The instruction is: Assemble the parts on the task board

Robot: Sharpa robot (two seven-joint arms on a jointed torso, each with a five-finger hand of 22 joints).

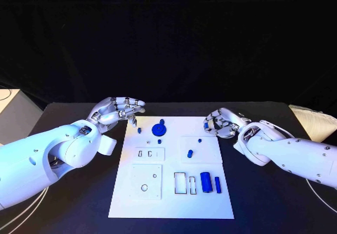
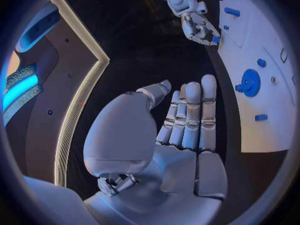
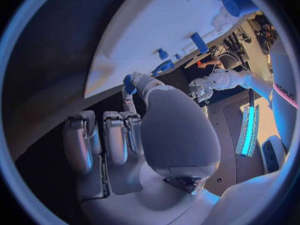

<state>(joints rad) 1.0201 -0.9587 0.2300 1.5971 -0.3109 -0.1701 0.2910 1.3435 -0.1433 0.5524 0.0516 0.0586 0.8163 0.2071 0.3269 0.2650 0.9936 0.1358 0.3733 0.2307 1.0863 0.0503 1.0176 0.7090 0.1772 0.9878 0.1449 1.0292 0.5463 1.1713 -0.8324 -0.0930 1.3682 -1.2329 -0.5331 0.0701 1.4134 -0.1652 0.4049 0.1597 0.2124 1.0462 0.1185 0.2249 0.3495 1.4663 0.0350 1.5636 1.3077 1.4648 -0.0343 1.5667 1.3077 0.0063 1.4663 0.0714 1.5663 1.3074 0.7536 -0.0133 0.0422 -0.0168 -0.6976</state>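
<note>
The white task board (image 1: 172, 204) lies in the middle of the black table. On it are a blue gear (image 1: 160, 129), small blue pegs (image 1: 189, 154) and a blue cylinder (image 1: 206, 181) beside a thinner blue piece (image 1: 217, 184). My right hand (image 1: 223, 123) hovers at the board's upper right edge and pinches a small blue part (image 3: 129, 83) between thumb and a finger. My left hand (image 1: 116, 111) is at the board's upper left corner, its fingers (image 2: 190, 115) straight and holding nothing. A small blue piece (image 1: 135, 124) lies on the board just beside it. The gear (image 2: 250, 81) also shows past the left fingers.
The board has several recessed slots, such as the rectangular frames (image 1: 180, 183) near the cylinder and a plate with a hole (image 1: 146, 181). A pale ribbed object (image 1: 314, 122) sits at the table's right edge. A white box (image 1: 10, 105) stands off the table's left side.
</note>
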